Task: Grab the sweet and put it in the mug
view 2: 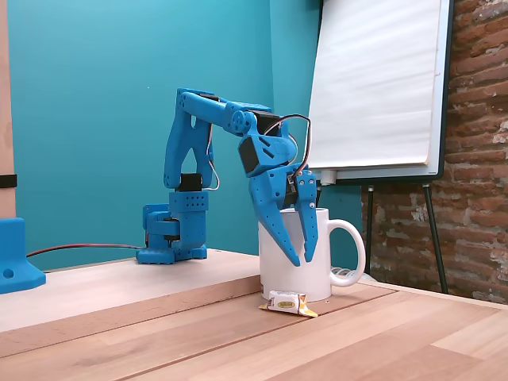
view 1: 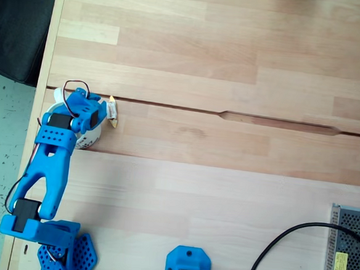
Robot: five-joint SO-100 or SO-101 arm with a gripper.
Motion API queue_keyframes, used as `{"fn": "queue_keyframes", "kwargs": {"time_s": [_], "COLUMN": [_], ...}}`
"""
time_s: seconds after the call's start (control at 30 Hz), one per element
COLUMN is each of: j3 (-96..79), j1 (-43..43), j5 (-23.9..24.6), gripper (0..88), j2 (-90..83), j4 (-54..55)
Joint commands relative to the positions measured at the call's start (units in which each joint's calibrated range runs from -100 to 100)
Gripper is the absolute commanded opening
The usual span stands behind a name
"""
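Note:
The sweet lies flat on the wooden table, just in front of the base of the mug, a white mug whose handle points right. From above, the sweet sits just right of the mug, apart from the arm. My blue gripper points down in front of the mug's side, its tips a little above the sweet. The fingers stand slightly apart with nothing between them. In the top-down fixed view the wrist covers most of the mug.
The arm's base stands at the table's left edge. A blue block, a black cable and a metal mesh box sit along the near edge. A groove crosses the table. A flipchart stands behind.

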State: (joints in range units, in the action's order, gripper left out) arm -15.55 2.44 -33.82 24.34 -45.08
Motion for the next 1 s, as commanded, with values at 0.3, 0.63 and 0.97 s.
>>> {"fn": "queue_keyframes", "kwargs": {"time_s": [0.3,0.63,0.97], "j3": [11.27,23.31,31.97], "j1": [-2.00,-0.55,-0.62], "j5": [4.10,5.86,5.71], "gripper": [4.7,4.7,4.8], "j2": [1.05,5.18,12.66], "j4": [-3.39,-17.42,-18.31]}}
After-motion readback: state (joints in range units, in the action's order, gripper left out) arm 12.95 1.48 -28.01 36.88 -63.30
